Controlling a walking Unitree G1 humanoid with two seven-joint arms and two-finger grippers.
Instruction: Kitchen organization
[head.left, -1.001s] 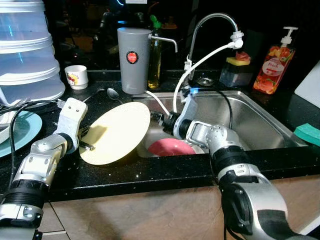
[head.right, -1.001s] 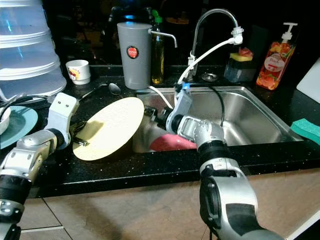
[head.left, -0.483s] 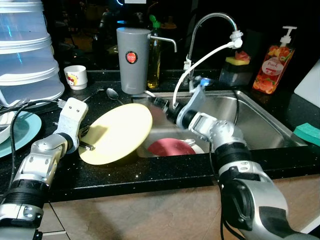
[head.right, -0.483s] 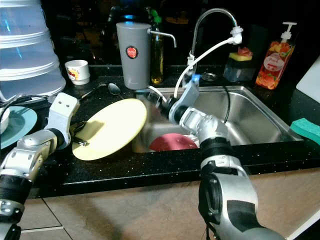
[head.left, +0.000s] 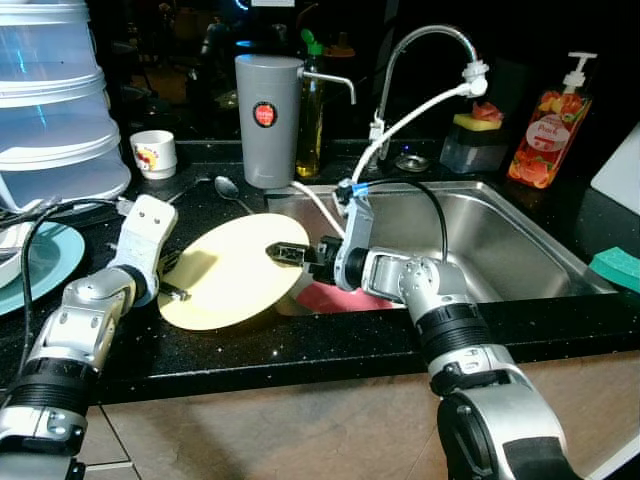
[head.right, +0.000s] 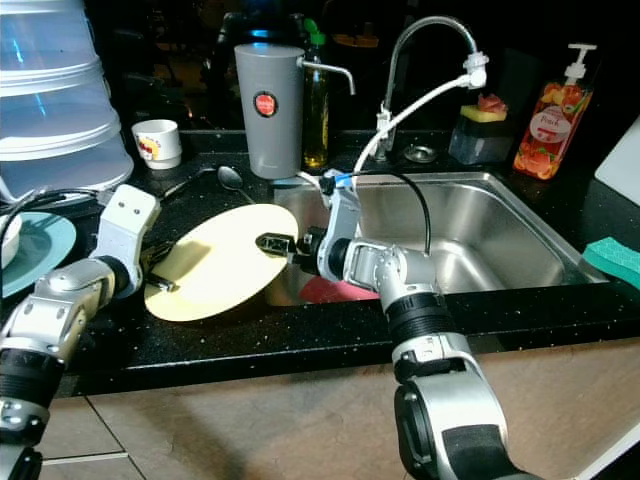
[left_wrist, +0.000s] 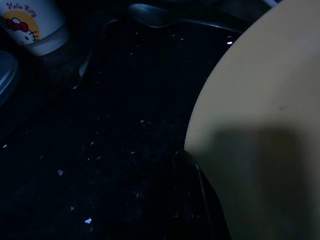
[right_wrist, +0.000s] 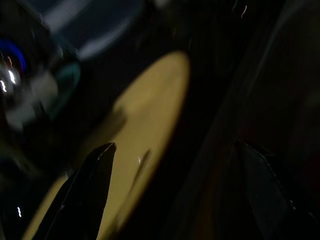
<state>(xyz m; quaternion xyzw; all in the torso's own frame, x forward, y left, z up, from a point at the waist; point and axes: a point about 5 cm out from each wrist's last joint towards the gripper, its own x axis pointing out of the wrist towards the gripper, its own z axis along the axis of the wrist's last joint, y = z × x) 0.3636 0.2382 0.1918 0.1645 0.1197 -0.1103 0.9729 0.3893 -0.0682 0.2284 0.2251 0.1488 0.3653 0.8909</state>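
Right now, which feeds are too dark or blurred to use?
Right wrist view: dark and smeared, only the yellow plate and black fingers readable. Left wrist view: dim, plate rim and Hello Kitty cup legible. Eye views: sharp, background black, shadow across the plate.

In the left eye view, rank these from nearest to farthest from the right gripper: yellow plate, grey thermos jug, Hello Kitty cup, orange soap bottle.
1. Yellow plate: right at the right gripper, over its sink-side rim.
2. Grey thermos jug: behind, at the back of the counter.
3. Hello Kitty cup: back left.
4. Orange soap bottle: far right, beyond the sink.
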